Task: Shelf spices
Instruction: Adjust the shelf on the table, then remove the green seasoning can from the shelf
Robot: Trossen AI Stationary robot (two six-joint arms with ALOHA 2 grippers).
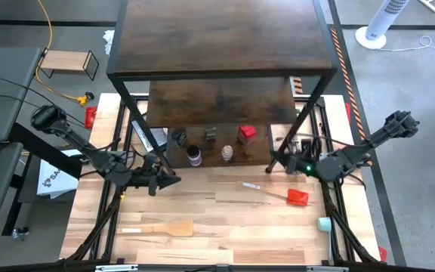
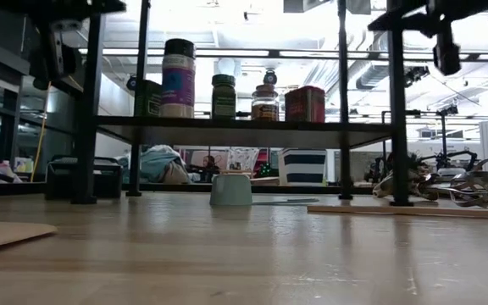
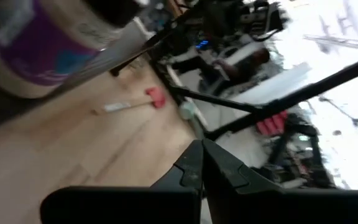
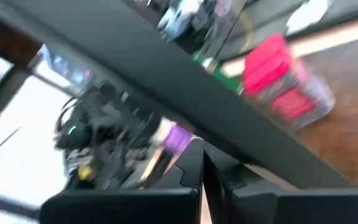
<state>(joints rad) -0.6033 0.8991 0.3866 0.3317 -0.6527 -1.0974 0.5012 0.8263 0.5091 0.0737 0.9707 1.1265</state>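
Five spice jars stand on the lowest dark wood board [image 1: 225, 106] of the big black-framed shelf [image 1: 217, 38]. They are a dark jar [image 1: 178, 137], a dark-lidded jar with a purple-and-white label [image 1: 194, 156], a green-lidded jar [image 1: 211, 134], a small pale-topped jar [image 1: 227, 153] and a red jar [image 1: 248, 132]. The low view shows them in a row, from the dark jar [image 2: 148, 97] to the red jar [image 2: 305, 103]. My left gripper [image 1: 174, 180] is shut and empty, just in front of the board's left end. My right gripper [image 1: 273, 168] is shut and empty by the shelf's front right leg.
A red spatula [image 1: 282, 195] and a wooden spatula [image 1: 161, 227] lie on the table in front of the shelf. A small pale cup [image 1: 323, 224] stands near the right edge. A wire whisk [image 2: 481, 191] lies by the shelf's right leg. A small pale-wood rack [image 1: 68, 62] stands off the table, far left.
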